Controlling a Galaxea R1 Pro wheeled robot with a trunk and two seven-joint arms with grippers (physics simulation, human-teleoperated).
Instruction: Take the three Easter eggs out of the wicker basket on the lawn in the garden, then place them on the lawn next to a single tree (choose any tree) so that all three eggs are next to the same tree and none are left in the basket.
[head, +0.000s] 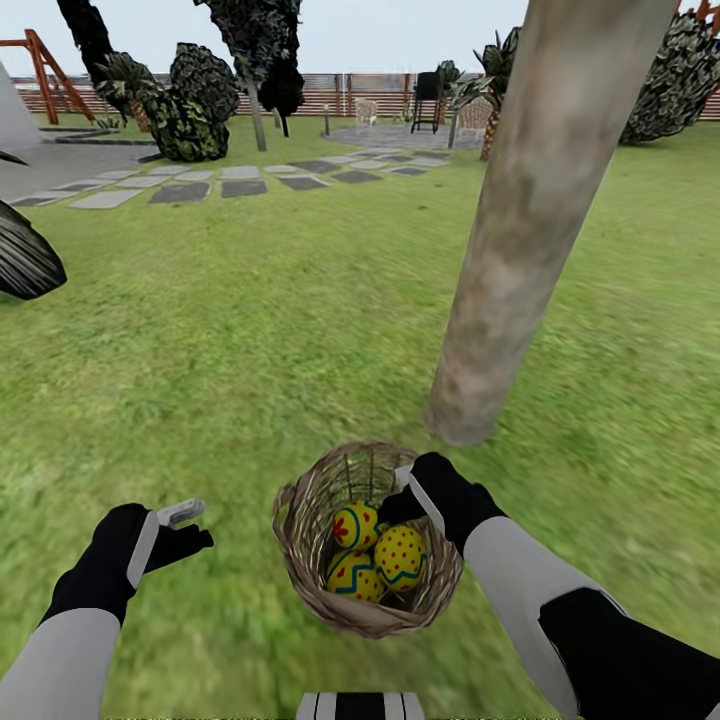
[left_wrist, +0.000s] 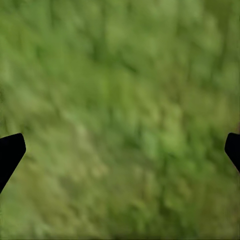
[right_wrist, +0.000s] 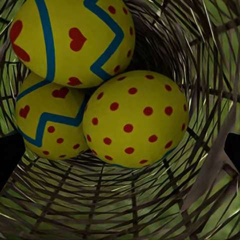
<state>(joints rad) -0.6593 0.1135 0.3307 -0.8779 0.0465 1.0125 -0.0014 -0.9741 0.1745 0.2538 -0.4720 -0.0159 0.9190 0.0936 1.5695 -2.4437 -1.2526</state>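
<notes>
Green mottled lawn (head: 250, 340) fills the frame, with one small round brown wicker basket (head: 300, 545) at bottom centre, just below the base of one thick grey-brown tree trunk (head: 520, 240). Three yellow red-dotted Easter eggs (head: 401, 556) lie inside, directly ahead of the right gripper (head: 405, 490), which reaches over the rim, jaws spread and empty. Lower left, the left gripper (head: 185, 525) hovers over bare grass, spread wide, empty and farther off.

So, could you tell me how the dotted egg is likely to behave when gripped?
The dotted egg looks smooth and rounded, so it may slip between the fingers. It leans against two other eggs in the basket; lifting it could make them roll.
</notes>
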